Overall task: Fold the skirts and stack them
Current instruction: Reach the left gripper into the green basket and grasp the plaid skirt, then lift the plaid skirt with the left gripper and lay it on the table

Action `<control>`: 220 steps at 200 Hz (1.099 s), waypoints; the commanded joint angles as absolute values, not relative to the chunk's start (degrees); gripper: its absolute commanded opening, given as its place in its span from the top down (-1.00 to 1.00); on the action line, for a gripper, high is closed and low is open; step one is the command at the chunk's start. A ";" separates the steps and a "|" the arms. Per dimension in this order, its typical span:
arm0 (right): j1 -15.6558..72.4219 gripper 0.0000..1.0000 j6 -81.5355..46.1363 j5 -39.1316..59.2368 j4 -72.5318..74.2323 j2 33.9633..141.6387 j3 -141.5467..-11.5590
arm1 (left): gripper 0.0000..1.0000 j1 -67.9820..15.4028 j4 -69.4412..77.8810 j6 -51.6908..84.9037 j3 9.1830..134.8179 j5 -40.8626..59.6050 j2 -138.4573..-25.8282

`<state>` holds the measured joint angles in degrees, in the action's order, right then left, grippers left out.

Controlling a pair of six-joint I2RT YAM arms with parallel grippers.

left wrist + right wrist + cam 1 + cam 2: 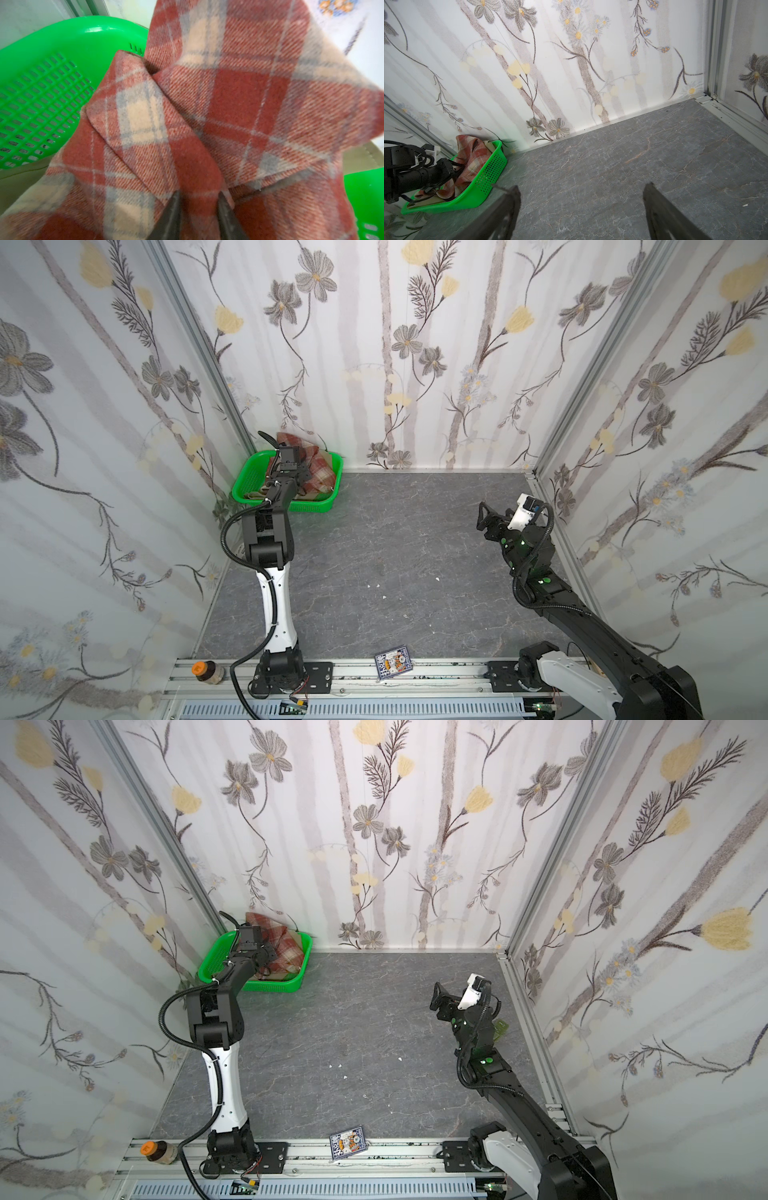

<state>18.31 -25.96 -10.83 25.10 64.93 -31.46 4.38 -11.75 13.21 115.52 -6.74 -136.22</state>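
Red-and-cream plaid skirt (228, 99) lies heaped in the green basket (41, 68) at the far left corner of the worktop (633, 153); the left end effector (198, 195) pinches a fold of it. The right end effector (581, 193) hangs wide open, well apart.

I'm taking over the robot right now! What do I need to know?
Left tool: closed on a fold of the plaid skirt, inside the green basket.
Right tool: open, holding nothing, above the table.
Khaki skirt: in the basket, under the plaid one.
Done: nothing folded or stacked yet.
Left: lift each skirt out, fold both, stack them.
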 commanded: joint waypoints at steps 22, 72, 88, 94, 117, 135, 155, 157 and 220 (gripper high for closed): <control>18.32 -0.83 -27.48 -10.99 24.81 63.92 -32.12 | 1.00 4.41 -11.69 12.74 116.36 -6.91 -132.26; 18.45 -0.83 -27.87 -9.65 25.20 63.63 -32.66 | 1.00 4.41 -11.69 14.77 115.75 -3.76 -120.97; 18.46 -0.83 -27.30 -9.08 24.79 63.44 -33.35 | 1.00 4.44 -11.69 15.91 115.84 -1.08 -117.57; 18.46 -0.83 -27.07 -8.92 24.55 63.23 -33.70 | 1.00 4.38 -11.69 16.35 115.92 -0.18 -116.31; 18.45 -0.83 -26.63 -8.39 23.83 61.96 -34.35 | 1.00 3.96 -11.69 17.96 116.08 3.67 -111.71; 18.54 -0.83 -26.35 -7.74 23.73 60.76 -34.58 | 1.00 3.21 -11.69 18.91 117.16 6.35 -108.20; 18.53 -0.83 -25.42 -6.36 23.48 59.95 -34.90 | 1.00 2.26 -11.60 20.39 119.79 9.64 -104.95; 18.56 -0.83 -25.34 -6.27 23.43 59.92 -35.00 | 1.00 2.15 -11.65 20.57 120.15 9.79 -104.75; 21.32 -0.77 -23.45 -5.03 22.70 59.08 -35.71 | 1.00 -1.52 -11.51 27.50 137.02 20.91 -100.67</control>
<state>20.32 -24.86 -5.69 22.90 59.35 -35.22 -0.58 -14.74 23.22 131.72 14.83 -101.49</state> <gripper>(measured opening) 0.886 0.052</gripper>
